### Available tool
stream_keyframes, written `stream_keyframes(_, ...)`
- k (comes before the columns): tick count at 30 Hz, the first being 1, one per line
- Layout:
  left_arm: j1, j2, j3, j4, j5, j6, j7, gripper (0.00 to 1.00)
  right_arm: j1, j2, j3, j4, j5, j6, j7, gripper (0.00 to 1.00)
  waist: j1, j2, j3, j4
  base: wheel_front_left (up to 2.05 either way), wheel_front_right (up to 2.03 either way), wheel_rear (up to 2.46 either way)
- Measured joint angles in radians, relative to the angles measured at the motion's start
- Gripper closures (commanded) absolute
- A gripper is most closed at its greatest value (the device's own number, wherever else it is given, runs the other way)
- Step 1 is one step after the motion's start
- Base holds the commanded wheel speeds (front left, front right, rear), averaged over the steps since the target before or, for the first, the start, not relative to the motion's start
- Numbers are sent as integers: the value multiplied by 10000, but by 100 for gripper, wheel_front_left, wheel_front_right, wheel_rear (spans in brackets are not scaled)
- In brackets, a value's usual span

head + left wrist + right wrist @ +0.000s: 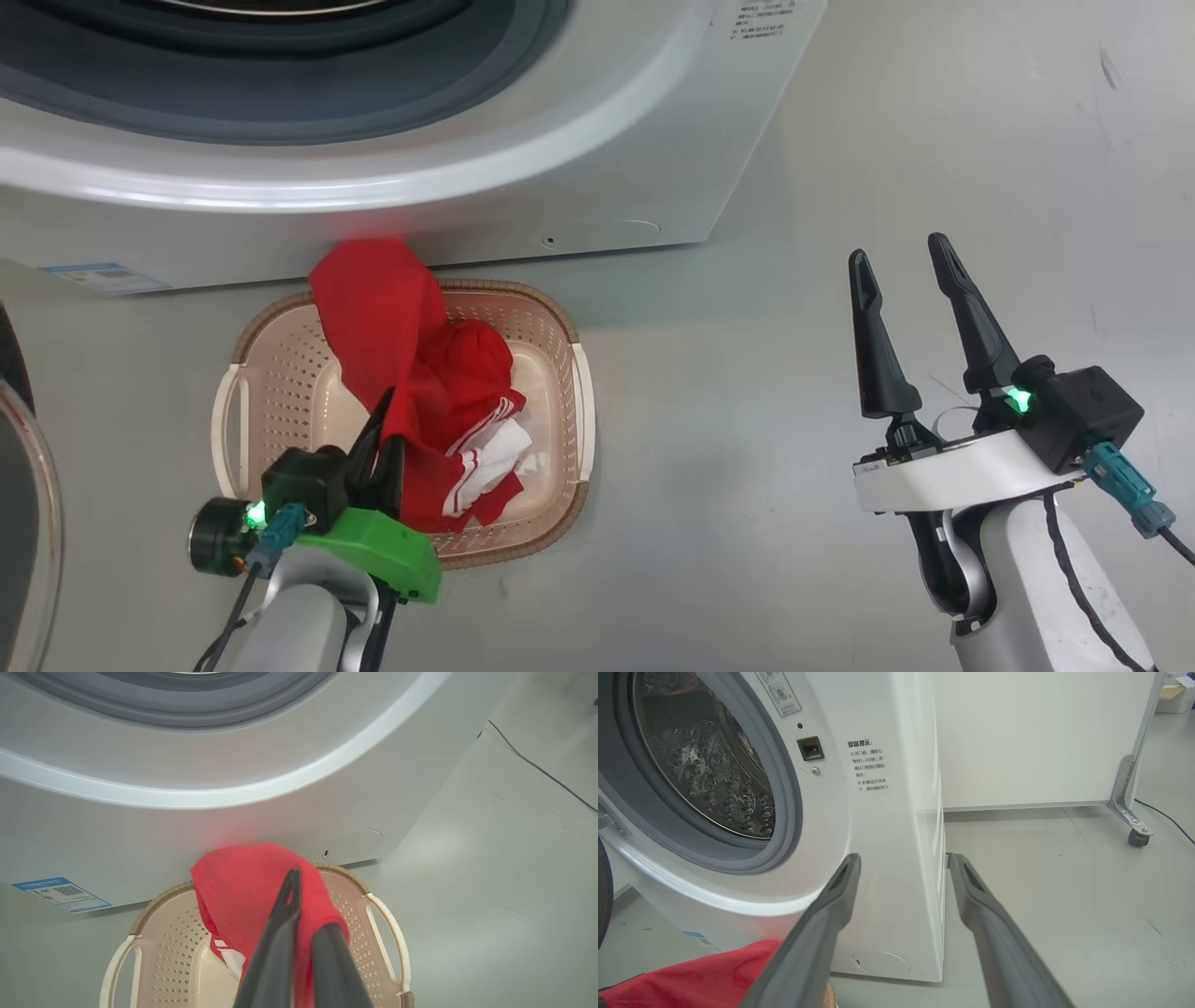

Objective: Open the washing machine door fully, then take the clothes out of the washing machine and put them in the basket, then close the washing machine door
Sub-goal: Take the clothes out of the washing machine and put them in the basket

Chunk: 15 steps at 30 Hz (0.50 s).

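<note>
The left hand (385, 425) pinches the red shirt (401, 327) over the basket (553, 319), set in front of the washing machine (467, 187) so it drops straight in, while the right hand (898, 250) hangs spread, empty

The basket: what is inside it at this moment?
The red clothes lie partly in the basket, their upper part held up by the shut left pincer. Bare perforated plastic shows beside them. What is under the fabric is covered.
</note>
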Motion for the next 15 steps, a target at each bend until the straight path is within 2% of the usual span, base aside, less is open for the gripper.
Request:
stream_keyframes(8, 642, 17, -504, 82, -249, -15, 23, 100, 204, 0, 100, 2, 21, 27, 0, 0, 0, 0, -421, 25, 0, 0, 0)
stream_keyframes(15, 991, 38, -848, 383, -546, -105, 679, 100, 272, 0, 219, 44, 100, 27, 0, 0, 0, 0, -621, -128, 0, 0, 0)
